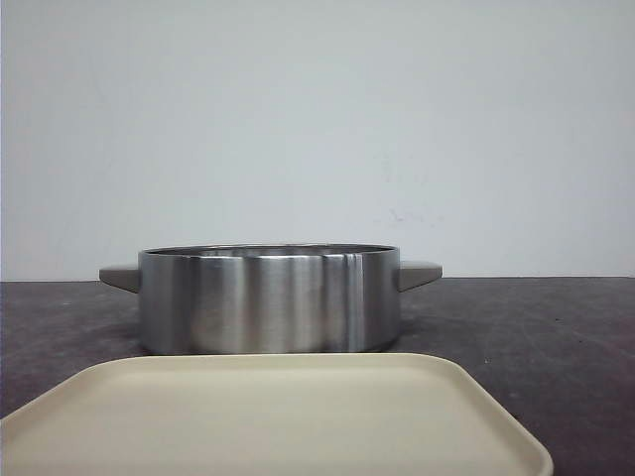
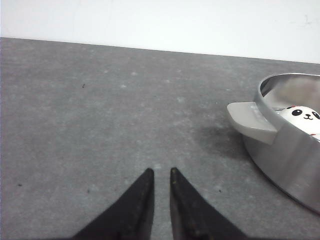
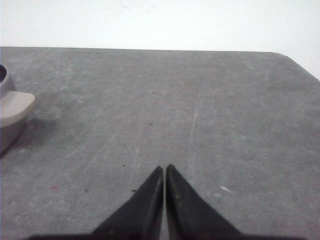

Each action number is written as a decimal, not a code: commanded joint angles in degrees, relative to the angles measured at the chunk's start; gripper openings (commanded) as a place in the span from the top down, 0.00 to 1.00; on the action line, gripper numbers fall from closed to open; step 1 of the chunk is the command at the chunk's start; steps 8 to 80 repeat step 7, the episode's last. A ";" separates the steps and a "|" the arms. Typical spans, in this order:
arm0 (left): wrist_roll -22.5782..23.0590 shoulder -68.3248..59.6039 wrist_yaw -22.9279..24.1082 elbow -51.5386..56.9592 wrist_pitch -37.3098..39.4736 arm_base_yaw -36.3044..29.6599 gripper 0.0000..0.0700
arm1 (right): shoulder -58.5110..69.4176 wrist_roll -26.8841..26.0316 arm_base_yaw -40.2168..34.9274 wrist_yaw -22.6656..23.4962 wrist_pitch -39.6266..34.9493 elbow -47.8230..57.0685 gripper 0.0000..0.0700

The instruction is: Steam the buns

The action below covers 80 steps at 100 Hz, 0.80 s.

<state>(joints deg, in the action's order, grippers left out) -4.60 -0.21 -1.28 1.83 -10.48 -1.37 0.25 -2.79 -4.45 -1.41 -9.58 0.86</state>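
A steel pot (image 1: 268, 297) with grey side handles stands on the dark table. In the left wrist view one panda-faced bun (image 2: 300, 114) shows inside the pot (image 2: 295, 150), at the frame's edge. The other buns are hidden by the pot wall; none show in the front view. My left gripper (image 2: 161, 170) is all but shut, a narrow gap between its fingers, empty, over bare table apart from the pot's handle (image 2: 250, 117). My right gripper (image 3: 164, 167) is shut and empty over bare table, away from the pot's other handle (image 3: 12, 107).
A cream tray (image 1: 278, 416) with nothing on it lies in front of the pot, nearest the camera. A white wall runs behind the table. The table's far corner (image 3: 295, 60) shows in the right wrist view.
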 commanded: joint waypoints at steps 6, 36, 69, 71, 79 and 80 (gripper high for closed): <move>0.50 0.02 0.17 -1.03 -0.26 0.00 0.98 | -0.04 0.24 -0.02 -0.09 0.57 -0.17 1.00; 0.50 0.02 0.17 -1.03 -0.26 0.00 0.98 | -0.04 0.24 -0.02 -0.09 0.57 -0.17 1.00; 0.50 0.02 0.17 -1.03 -0.26 0.00 0.98 | -0.04 0.24 -0.02 -0.09 0.57 -0.17 1.00; 0.50 0.02 0.17 -1.03 -0.26 0.00 0.98 | -0.04 0.24 -0.02 -0.09 0.57 -0.17 1.00; 0.50 0.02 0.17 -1.03 -0.26 0.00 0.98 | -0.04 0.24 -0.02 -0.09 0.57 -0.17 1.00; 0.50 0.02 0.17 -1.03 -0.26 0.00 0.98 | -0.04 0.24 -0.02 -0.09 0.57 -0.17 1.00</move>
